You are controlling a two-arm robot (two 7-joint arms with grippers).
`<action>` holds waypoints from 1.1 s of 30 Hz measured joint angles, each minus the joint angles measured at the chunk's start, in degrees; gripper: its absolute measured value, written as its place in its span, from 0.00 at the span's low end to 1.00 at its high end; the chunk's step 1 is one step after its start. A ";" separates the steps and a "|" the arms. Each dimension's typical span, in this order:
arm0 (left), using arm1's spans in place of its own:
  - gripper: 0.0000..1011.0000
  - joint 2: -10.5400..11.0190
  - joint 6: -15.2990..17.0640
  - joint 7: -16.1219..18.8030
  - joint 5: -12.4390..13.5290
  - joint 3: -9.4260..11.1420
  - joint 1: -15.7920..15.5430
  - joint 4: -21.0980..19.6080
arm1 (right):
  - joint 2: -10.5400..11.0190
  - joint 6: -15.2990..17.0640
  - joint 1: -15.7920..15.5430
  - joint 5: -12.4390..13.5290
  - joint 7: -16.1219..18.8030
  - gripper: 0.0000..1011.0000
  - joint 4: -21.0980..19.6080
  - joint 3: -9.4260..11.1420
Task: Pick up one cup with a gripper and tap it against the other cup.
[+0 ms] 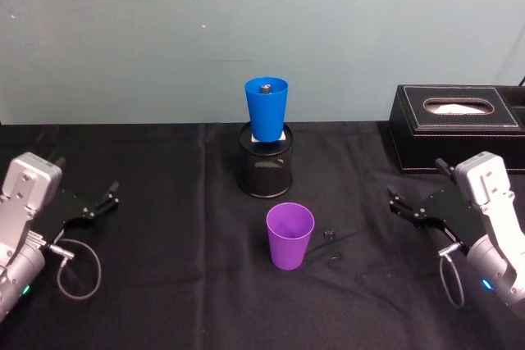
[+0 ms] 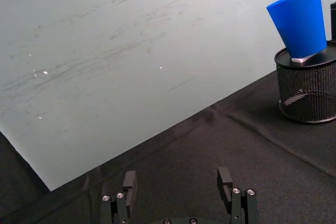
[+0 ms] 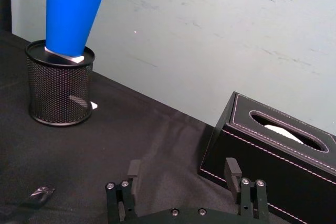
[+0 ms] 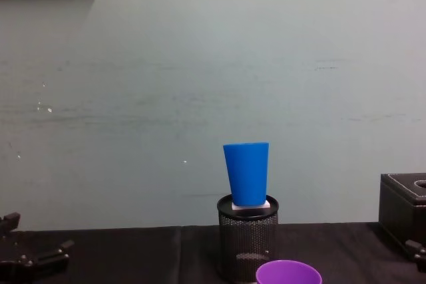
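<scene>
Head, purple cup (image 1: pixel 289 235): upright, rim up, centre front of the table (image 1: pixel 164 284); I see nothing touching it.
Head, blue cup (image 1: pixel 267 108): 12 o'clock from purple cup and apart from it. Rim up, seated on a white block (image 1: pixel 280 135) on top of the mesh holder (image 1: pixel 265 171). Small grey bit inside.
Head, tissue box (image 1: pixel 455 129): black, approx 2 o'clock from purple cup, back right.
Head, left tool (image 1: pixel 111 196): 9 o'clock from purple cup, well apart, low over table. Fingers apart, empty.
Head, right tool (image 1: pixel 414 190): 3 o'clock from purple cup, well apart, near the tissue box. Fingers apart, empty.
L wrist, left tool (image 2: pixel 177 182): fingers spread w/ bare table between. Blue cup (image 2: pixel 302 22) far off on mesh holder (image 2: pixel 307 90), by the wall (image 2: pixel 131 51).
R wrist, right tool (image 3: pixel 183 170): fingers spread, nothing held. Tissue box (image 3: pixel 273 150) just beside it; blue cup (image 3: pixel 68 17) on mesh holder (image 3: pixel 60 87) farther off.
Chest, blue cup (image 4: pixel 247 174): on mesh holder (image 4: pixel 247 241), centre.
Chest, purple cup (image 4: pixel 288 274): I get its rim at 6 o'clock, just in front of the holder.
Chest, tissue box (image 4: pixel 403 207): 3 o'clock edge.
</scene>
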 joint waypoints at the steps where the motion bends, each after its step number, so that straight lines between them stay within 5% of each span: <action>1: 0.99 0.00 0.00 0.00 0.00 0.00 0.00 0.00 | 0.00 0.00 0.00 0.00 0.00 0.99 0.00 0.00; 19: 0.99 0.00 0.00 0.00 0.00 0.00 0.00 0.00 | 0.00 0.00 0.00 0.00 0.00 0.99 0.00 0.00; 33: 0.99 0.00 0.00 0.00 0.00 0.00 0.00 0.00 | 2.13 -5.37 -5.57 5.11 5.12 0.99 -6.31 5.38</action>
